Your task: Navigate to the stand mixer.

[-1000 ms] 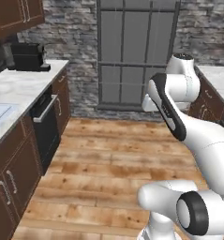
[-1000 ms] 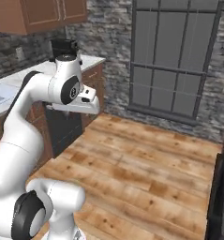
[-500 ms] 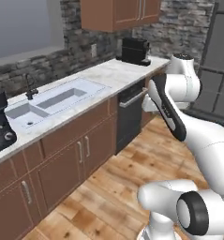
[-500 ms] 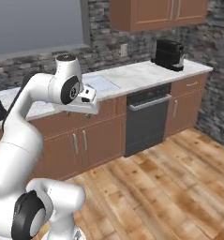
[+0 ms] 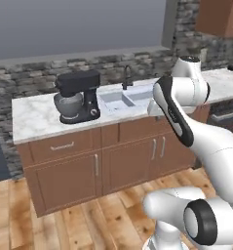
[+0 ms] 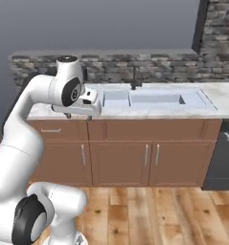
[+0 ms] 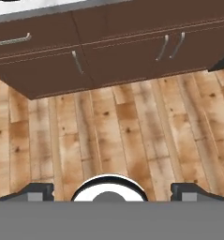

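One stand mixer (image 5: 78, 96) now in our left base view, standing near the left end of the marble counter (image 5: 32, 117); half a second ago it sat cut off at the frame's left edge, so the base has turned. One sink (image 5: 124, 100) just right of it. Our gripper (image 7: 111, 193) points at the wood floor (image 7: 108, 136), well apart from the mixer, fingertips (image 7: 36, 191) spread wide, grasping nothing.

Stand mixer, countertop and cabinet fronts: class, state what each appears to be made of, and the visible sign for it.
Stand mixer: black body, likely plastic or painted metal; its bowl looks like grey metal, with a dull sheen.
Countertop: pale marble-like stone, faint grey veining.
Cabinet fronts: brown wood look, with slim metallic handles.
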